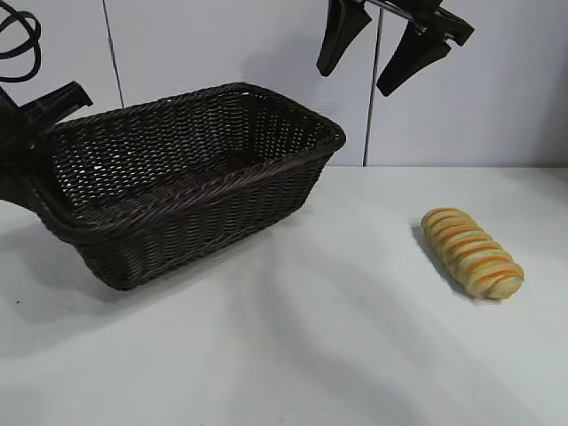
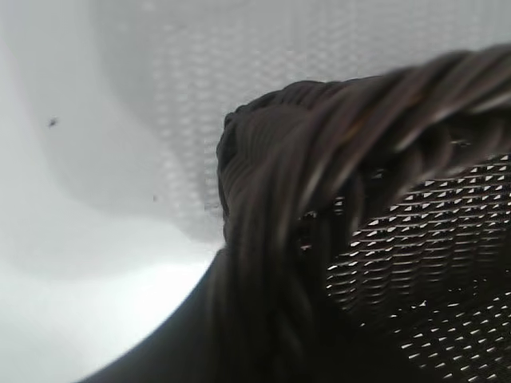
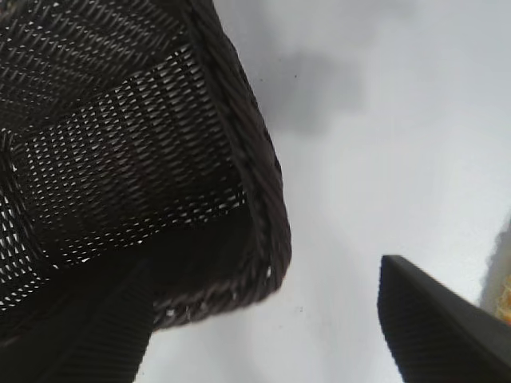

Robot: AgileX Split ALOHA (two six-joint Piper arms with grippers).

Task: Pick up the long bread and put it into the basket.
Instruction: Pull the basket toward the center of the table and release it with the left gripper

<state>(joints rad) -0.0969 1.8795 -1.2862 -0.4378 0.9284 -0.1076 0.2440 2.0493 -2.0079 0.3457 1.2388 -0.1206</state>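
Note:
The long bread [image 1: 472, 253], golden-tan with orange crosswise ridges, lies on the white table at the right, well apart from the basket. The dark brown wicker basket [image 1: 222, 191] stands at the left and is tilted. My left gripper [image 1: 35, 151] is shut on the braided rim at the basket's left end. That rim [image 2: 319, 144] fills the left wrist view at very close range. My right gripper [image 1: 353, 82] hangs open high above the table, over the basket's right corner [image 3: 255, 175], with nothing between its fingers [image 3: 439, 327]. A sliver of the bread [image 3: 503, 279] shows in the right wrist view.
The white table [image 1: 311, 337] stretches bare between the basket and the bread and toward the front edge. A white panelled wall [image 1: 222, 44] stands close behind the basket. Black cables [image 1: 18, 35] loop at the far upper left.

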